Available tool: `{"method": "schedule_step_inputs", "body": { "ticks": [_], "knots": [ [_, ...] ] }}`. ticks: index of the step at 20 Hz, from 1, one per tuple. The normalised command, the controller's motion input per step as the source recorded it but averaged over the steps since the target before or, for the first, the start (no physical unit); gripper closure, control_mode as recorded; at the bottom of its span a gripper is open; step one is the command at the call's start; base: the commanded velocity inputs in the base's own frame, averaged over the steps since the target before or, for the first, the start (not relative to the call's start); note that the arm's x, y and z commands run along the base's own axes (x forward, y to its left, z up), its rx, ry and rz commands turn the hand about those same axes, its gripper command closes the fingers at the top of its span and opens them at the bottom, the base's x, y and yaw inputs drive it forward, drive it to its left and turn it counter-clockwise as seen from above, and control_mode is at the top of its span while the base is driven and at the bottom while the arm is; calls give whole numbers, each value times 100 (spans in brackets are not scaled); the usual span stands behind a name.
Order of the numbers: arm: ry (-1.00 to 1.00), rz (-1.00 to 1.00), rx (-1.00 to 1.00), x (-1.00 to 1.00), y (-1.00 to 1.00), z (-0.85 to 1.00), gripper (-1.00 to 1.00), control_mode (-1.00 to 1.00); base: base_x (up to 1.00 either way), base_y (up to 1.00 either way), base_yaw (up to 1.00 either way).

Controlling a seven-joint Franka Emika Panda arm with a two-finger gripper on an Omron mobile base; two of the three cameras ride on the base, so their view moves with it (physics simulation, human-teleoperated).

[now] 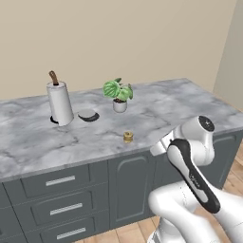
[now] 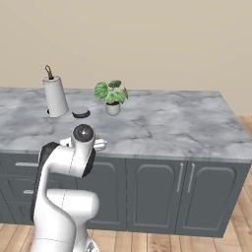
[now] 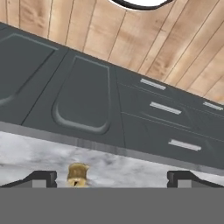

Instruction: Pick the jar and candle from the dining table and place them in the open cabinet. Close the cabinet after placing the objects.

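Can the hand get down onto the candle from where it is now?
Probably yes. The hand is open above the dining table edge, the candle shows between its fingertips nearer one of them, and nothing stands beside the candle. The plant sits well back.

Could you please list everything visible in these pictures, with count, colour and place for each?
table: one, grey-veined white marble top, across the middle.
drawers: dark grey with silver bar handles, under the top at the left.
cupboard doors: dark grey with recessed panels, under the top beside the drawers.
candle: one, tan-golden with a dark top, near the front edge of the top.
paper-towel roll: one, white on a brown-handled holder, back left of the top.
dish: one, dark grey, flat, beside the roll.
plant: one, green in a white pot, right of the dish.
floor: light wood planks.
arm: one, white with dark joints, in front of the table.
fingers: two, dark, standing wide apart, with the candle between them in the hand view.
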Motion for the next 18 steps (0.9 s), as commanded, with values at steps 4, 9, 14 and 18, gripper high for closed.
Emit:
{"method": "schedule_step_inputs", "body": {
  "ticks": [4,9,14,18],
  "knots": [
    [8,-11,-1,27,61,-9,-100,-100,0,0,0],
    [12,-15,0,30,31,-8,-100,-100,0,0,0],
    [13,-12,-2,39,8,-6,-100,-100,0,0,0],
    [13,-6,-3,43,0,-11,-100,-100,0,0,0]
  ]
}}
